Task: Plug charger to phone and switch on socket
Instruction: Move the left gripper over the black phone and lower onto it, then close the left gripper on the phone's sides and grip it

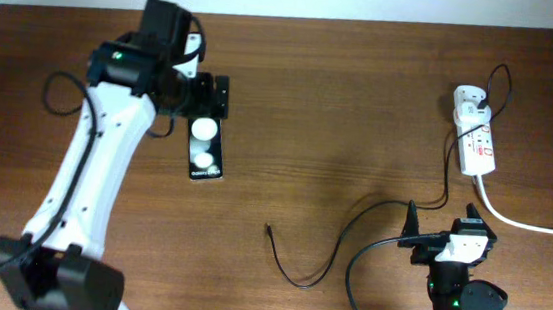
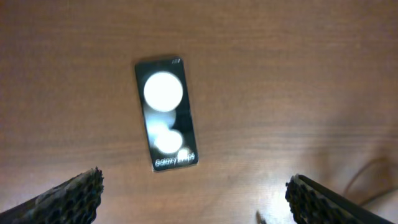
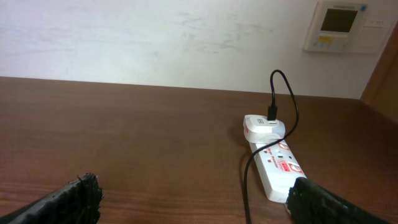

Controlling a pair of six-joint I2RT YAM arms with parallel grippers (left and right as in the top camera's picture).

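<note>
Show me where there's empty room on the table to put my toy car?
The biggest bare patch lies between the phone and the socket, beyond the loop of the charger. Another lies between the left arm and the charger's tip. The right side is crowded: socket, charger and right end effector sit close together.

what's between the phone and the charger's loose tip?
Nothing but bare table: the overhead view shows only wood from the phone to the charger tip.
</note>
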